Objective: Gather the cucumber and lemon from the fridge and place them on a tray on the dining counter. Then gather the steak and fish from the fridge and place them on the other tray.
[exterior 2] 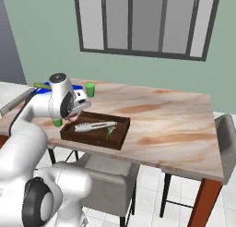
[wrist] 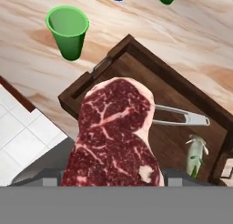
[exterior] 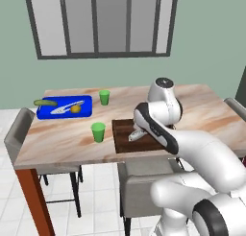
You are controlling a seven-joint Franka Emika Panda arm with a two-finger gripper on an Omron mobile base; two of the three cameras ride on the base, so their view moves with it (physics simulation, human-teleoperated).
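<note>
Marbled wood table [exterior 2: 175, 115] fills the room under a wide window. Over the brown tray [wrist: 182, 89] hangs the gripper [wrist: 111, 177], clamped on the steak [wrist: 116, 136], which dangles above the tray's near corner. Inside that tray lie silver tongs [exterior 2: 94, 126] and a small green sprig. Left of the brown tray stands a green cup [exterior: 98, 132], with a second green cup [exterior: 104, 97] farther back. Beyond them, a blue tray [exterior: 45, 112] holds the lemon [exterior: 75, 108], while the cucumber [exterior: 45, 102] rests on its far edge.
</note>
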